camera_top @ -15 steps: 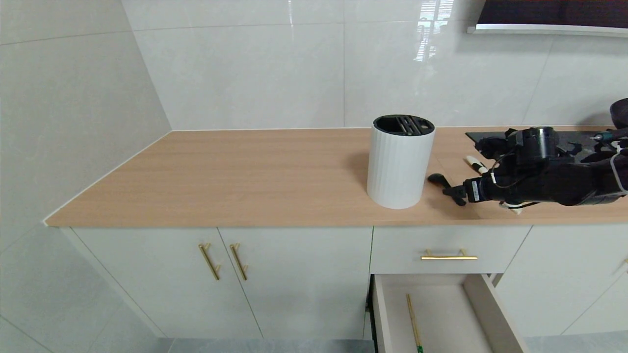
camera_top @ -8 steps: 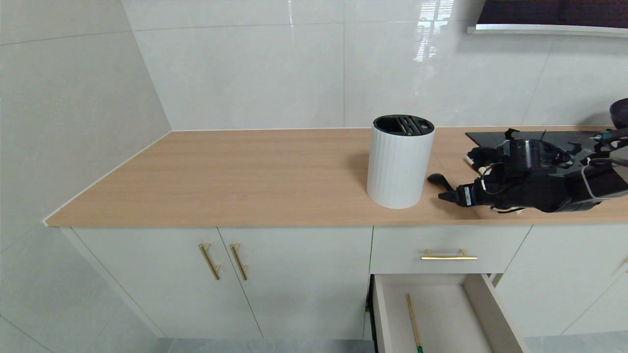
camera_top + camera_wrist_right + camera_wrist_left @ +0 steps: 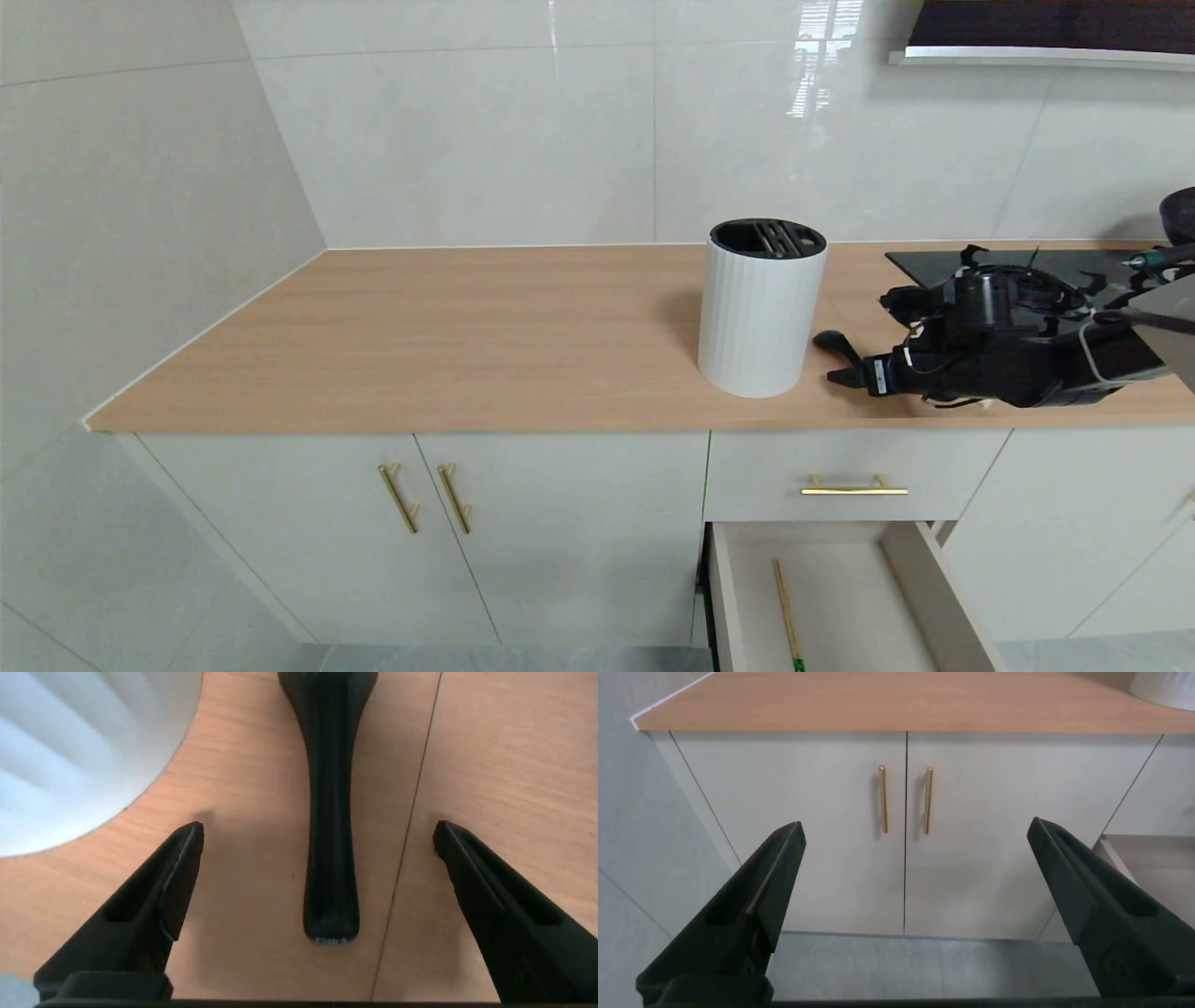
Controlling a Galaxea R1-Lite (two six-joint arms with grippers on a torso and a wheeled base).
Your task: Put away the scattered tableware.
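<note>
We now hold our right gripper (image 3: 318,833) lower than 1 s ago, released, the black handle (image 3: 331,887) between its fingers, ready for grasping.

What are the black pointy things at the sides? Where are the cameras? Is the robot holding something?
This robot has two arms, each ending in a gripper, a claw with two fingers. The big picture comes from a camera on its head, looking down at a wooden counter. On it are a white holder and, beside it, a black utensil handle. The two small pictures come from wrist cameras, so the black points are the claws' own fingers. The right gripper is open, one finger each side of the handle, not touching it. The left gripper is open too, facing cupboard doors. Nothing is held. Chopsticks lie in an open drawer below.
</note>
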